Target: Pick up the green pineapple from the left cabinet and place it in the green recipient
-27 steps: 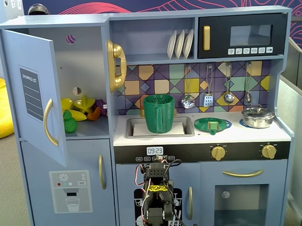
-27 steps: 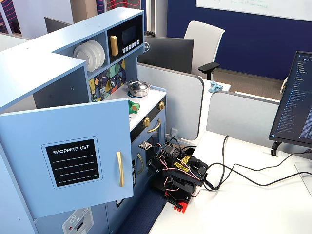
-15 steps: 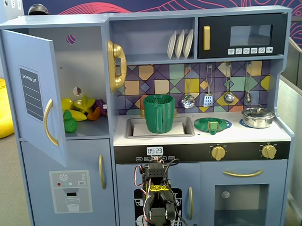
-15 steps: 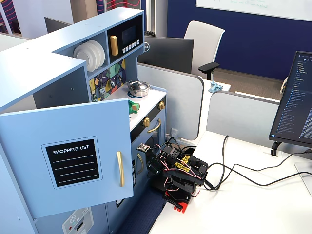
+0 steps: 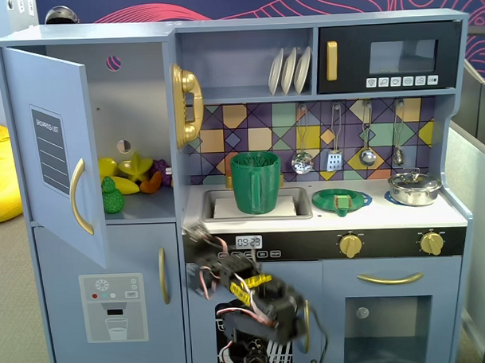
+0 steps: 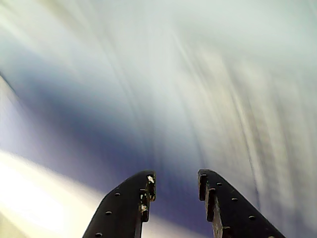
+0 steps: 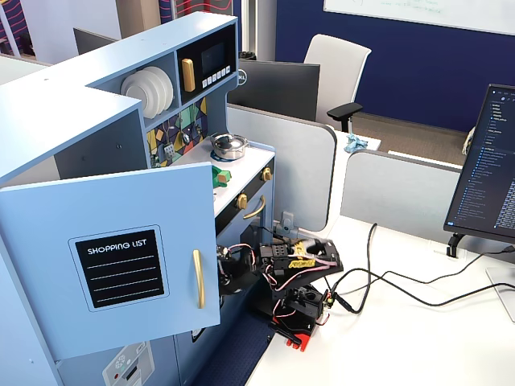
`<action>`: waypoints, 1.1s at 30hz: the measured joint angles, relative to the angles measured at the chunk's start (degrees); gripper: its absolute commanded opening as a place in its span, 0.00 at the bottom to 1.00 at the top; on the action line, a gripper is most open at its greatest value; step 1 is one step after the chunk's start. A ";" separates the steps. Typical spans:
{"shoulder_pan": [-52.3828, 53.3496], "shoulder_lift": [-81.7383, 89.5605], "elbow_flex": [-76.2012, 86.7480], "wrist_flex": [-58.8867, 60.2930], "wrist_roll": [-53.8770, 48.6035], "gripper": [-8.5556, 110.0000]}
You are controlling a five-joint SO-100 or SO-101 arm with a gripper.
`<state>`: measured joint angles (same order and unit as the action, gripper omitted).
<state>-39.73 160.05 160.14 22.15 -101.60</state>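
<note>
The green pineapple (image 5: 111, 196) stands at the front of the shelf inside the left cabinet, whose door (image 5: 54, 148) hangs open; the door also shows in the other fixed view (image 7: 113, 265). The green recipient (image 5: 256, 181) stands upright in the sink. My gripper (image 5: 198, 243) is blurred, low in front of the counter edge, below and to the right of the pineapple and apart from it. In the wrist view my gripper (image 6: 177, 186) has its jaws apart with nothing between them, and the background is motion-smeared. From the side, the arm (image 7: 294, 265) stands folded low on the desk.
A yellow star fruit (image 5: 137, 165) and a banana (image 5: 123, 184) lie beside the pineapple. A flat green plate (image 5: 341, 199) and a metal pot (image 5: 414, 187) sit on the counter. A gold phone (image 5: 186, 104) hangs by the cabinet. Cables (image 7: 378, 289) run over the white desk.
</note>
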 measured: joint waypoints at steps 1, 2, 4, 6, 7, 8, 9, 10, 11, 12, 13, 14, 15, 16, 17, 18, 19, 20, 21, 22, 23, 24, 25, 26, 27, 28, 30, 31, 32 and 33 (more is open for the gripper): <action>-2.72 -2.11 -2.90 -2.81 -0.35 0.15; -5.01 -4.22 -5.63 -5.27 -0.35 0.17; -7.38 -8.53 -10.81 -8.79 -0.35 0.20; -8.09 -12.30 -15.38 -10.63 0.88 0.21; -8.09 -14.24 -17.40 -11.87 1.58 0.22; -8.00 -16.08 -19.16 -13.01 1.67 0.23; -7.56 -17.93 -20.57 -13.97 1.67 0.24; -7.38 -19.60 -21.80 -15.03 1.67 0.25; -7.38 -21.27 -22.85 -16.17 1.67 0.26; -7.29 -22.94 -23.73 -17.49 1.67 0.27; -7.29 -24.79 -24.87 -19.07 1.67 0.27; -7.38 -26.37 -26.02 -20.48 1.67 0.27; -7.38 -28.13 -27.16 -21.71 1.76 0.27; -7.12 -29.97 -28.30 -22.94 1.93 0.27; -6.50 -31.64 -29.53 -23.99 2.20 0.27; -5.89 -33.13 -30.59 -24.96 2.46 0.27; -5.19 -34.54 -31.82 -25.93 2.64 0.27; -4.22 -35.86 -32.87 -26.89 2.72 0.27; -3.52 -37.18 -33.93 -28.21 2.72 0.27; -3.08 -38.50 -34.80 -29.79 2.72 0.27; -2.64 -39.81 -35.51 -31.20 2.72 0.27; -2.37 -41.04 -36.04 -32.43 2.72 0.27; -2.20 -42.19 -36.39 -33.66 2.72 0.27; -2.11 -43.24 -36.65 -34.89 2.72 0.28; -2.02 -44.12 -36.91 -35.77 2.72 0.28; -1.93 -44.91 -37.09 -36.65 2.72 0.28; -1.93 -46.14 -37.09 -38.14 2.72 0.28; -1.93 -46.67 -37.35 -38.58 2.81 0.29; -1.93 -47.29 -37.71 -38.94 2.90 0.29; -1.93 -47.90 -38.23 -39.11 3.08 0.29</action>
<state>-41.66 112.15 121.90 -16.96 -98.53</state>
